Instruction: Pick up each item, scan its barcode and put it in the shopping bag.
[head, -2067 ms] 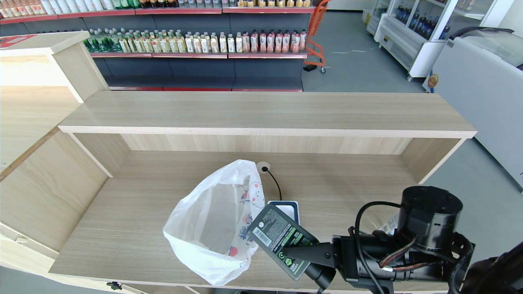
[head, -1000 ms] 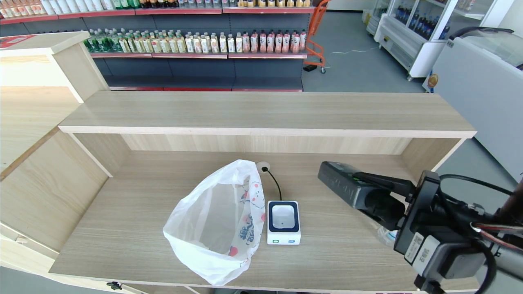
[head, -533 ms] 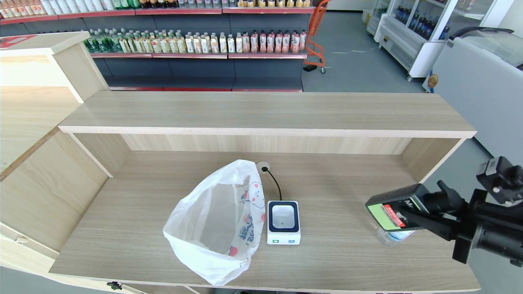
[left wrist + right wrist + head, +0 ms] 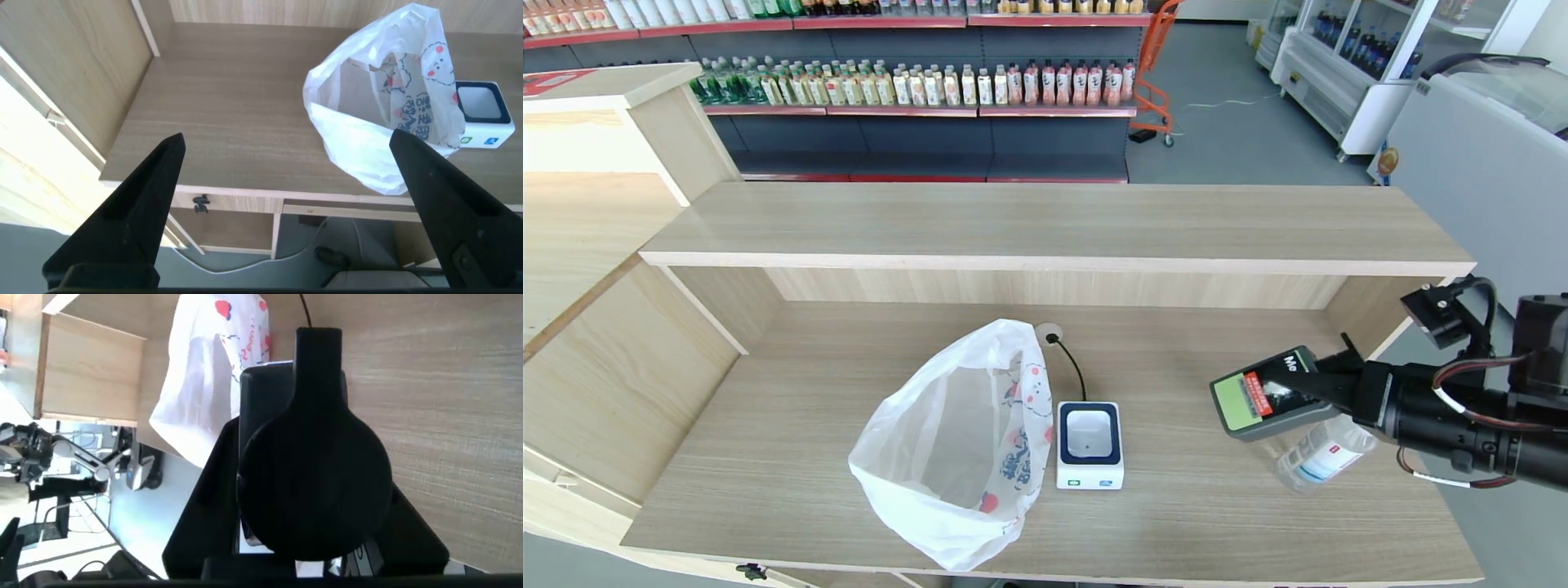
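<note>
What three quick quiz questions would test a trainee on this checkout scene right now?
1. True or false: the scanner stands on the counter right beside the open shopping bag.
2. What does the right gripper hold? A) a can B) a dark box C) nothing
3. Fill in: the clear bottle lies on its ____.
Key: 1 true; 2 B; 3 side.
</note>
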